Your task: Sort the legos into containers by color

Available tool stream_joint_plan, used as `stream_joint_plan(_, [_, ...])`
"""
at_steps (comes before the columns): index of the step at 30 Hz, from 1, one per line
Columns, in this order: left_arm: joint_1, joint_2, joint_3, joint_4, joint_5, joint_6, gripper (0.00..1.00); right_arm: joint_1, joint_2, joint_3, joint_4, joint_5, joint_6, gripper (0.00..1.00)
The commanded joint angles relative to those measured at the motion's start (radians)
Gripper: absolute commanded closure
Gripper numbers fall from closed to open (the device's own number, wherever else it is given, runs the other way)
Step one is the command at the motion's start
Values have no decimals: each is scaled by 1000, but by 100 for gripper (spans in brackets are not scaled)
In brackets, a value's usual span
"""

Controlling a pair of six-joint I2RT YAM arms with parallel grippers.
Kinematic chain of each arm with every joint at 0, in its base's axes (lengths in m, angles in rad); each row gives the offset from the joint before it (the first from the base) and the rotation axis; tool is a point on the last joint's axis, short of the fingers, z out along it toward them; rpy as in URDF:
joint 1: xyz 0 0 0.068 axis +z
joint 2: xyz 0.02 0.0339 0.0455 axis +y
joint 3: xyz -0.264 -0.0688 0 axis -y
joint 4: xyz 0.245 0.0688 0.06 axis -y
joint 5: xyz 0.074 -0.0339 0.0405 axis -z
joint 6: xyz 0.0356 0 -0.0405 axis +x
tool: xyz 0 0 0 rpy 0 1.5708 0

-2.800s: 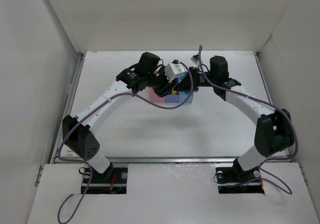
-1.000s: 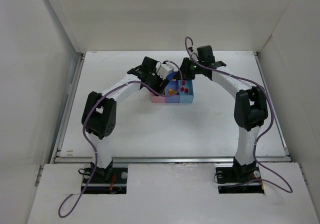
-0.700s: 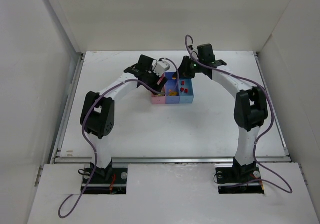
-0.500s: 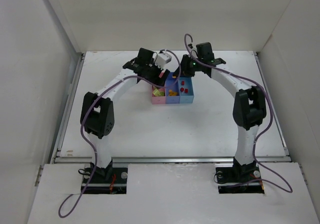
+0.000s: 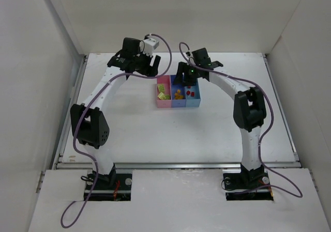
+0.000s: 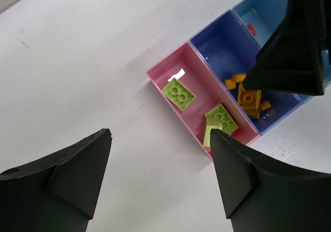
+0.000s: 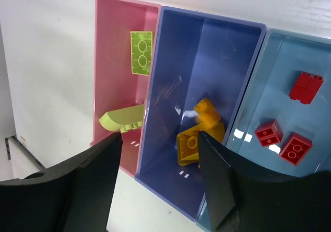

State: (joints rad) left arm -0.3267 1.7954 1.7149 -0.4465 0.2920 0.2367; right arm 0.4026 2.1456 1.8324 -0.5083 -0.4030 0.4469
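Observation:
The containers stand joined in a row: pink (image 5: 159, 98), medium blue (image 5: 178, 101) and light blue (image 5: 196, 98). Lime legos (image 6: 179, 93) lie in the pink bin (image 7: 111, 61). Yellow-orange legos (image 7: 199, 134) lie in the medium blue bin (image 7: 207, 51), and red legos (image 7: 305, 86) in the light blue bin (image 7: 289, 56). My right gripper (image 7: 160, 138) hangs open just above the medium blue bin, holding nothing. My left gripper (image 6: 160, 134) is open and empty over bare table, behind and left of the pink bin (image 6: 170, 82). From above, the left gripper (image 5: 146, 69) and right gripper (image 5: 182, 78) flank the row's back end.
White walls (image 5: 62, 30) close in the table on the left, back and right. Purple cables (image 5: 168, 53) loop above both wrists. The right gripper's black finger (image 6: 292, 51) reaches into the left wrist view over the blue bin.
My right gripper has opened over the medium blue bin. My left gripper has opened, pulled back from the pink bin and swung up and left; lime legos now show in that bin.

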Motion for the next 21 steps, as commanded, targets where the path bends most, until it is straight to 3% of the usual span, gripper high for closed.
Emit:
stream_joint_plan(1, [23, -67, -32, -6, -13, -43, 26, 16, -15, 62, 7, 1, -33, 34])
stream_joint_plan(9, [23, -96, -92, 25, -42, -43, 26, 25, -78, 62, -25, 12, -42, 31])
stream_joint_plan(13, [57, -120, -92, 25, -109, -43, 26, -48, -200, 16, -16, 3, -42, 31])
stream_joint_plan(16, [101, -165, -106, 45, -210, -59, 26, -177, -362, -64, -6, 102, -56, 31])
stream_joint_plan(18, [130, -204, -129, 71, -258, -92, 26, -284, -449, -134, -28, 257, -65, 30])
stream_joint_plan(20, [181, -232, -176, 101, -339, -129, 19, -341, -565, -176, -67, 378, -114, 25])
stream_joint_plan(21, [196, -244, -193, 110, -374, -151, 16, -384, -599, -194, -84, 518, -126, 23])
